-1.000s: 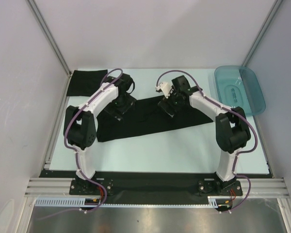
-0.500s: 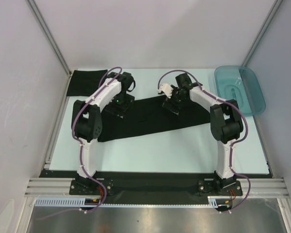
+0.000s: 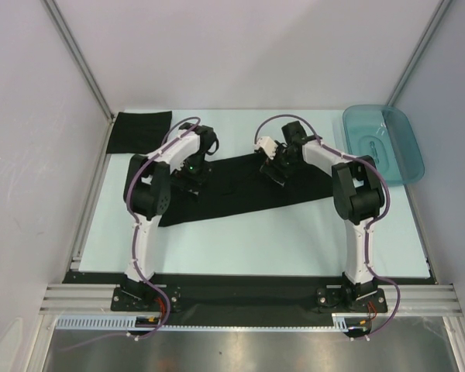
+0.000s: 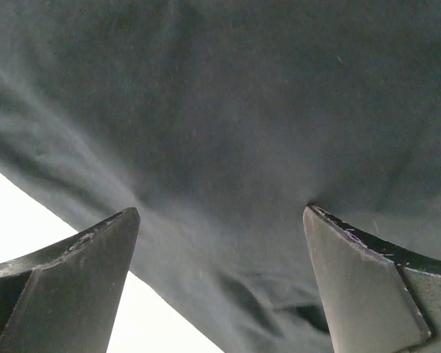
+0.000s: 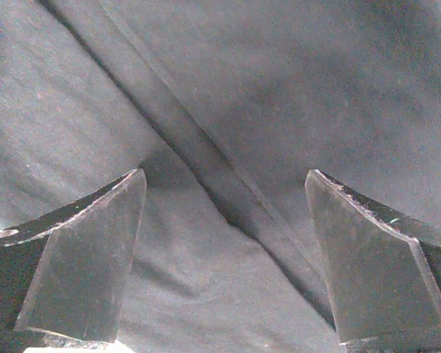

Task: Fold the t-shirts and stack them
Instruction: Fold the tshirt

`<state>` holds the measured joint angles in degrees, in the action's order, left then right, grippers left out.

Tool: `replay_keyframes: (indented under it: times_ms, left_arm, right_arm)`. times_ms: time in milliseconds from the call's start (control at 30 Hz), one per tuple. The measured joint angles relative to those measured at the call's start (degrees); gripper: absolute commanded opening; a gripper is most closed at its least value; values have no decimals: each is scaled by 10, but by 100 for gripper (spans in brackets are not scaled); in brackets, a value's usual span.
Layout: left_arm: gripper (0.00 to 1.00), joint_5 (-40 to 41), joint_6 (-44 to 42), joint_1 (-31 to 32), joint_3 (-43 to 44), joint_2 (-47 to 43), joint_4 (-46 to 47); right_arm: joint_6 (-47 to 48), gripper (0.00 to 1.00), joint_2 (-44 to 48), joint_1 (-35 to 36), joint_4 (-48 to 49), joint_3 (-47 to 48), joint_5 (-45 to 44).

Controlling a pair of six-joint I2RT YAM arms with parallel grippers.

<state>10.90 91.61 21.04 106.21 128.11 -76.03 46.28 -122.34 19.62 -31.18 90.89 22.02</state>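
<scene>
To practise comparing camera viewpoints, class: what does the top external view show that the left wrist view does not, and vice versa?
Only top external: the right gripper, a folded t-shirt at the far left corner, the teal tray at far right. Only left wrist: cloth creases seen close, and that the left gripper is open. Both: the spread t-shirt, the table, that gripper.
</scene>
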Motion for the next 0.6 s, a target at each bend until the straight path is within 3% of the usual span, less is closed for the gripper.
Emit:
replay_keyframes:
  times_ms: [367, 600]
  left_arm:
    - [98, 7, 9, 0, 4, 17, -2]
    - [95, 21, -18, 3, 5, 17, 3]
  right_arm:
    - [-45, 96, 21, -8, 60, -52, 0]
    - [-64, 91, 24, -4, 62, -55, -13]
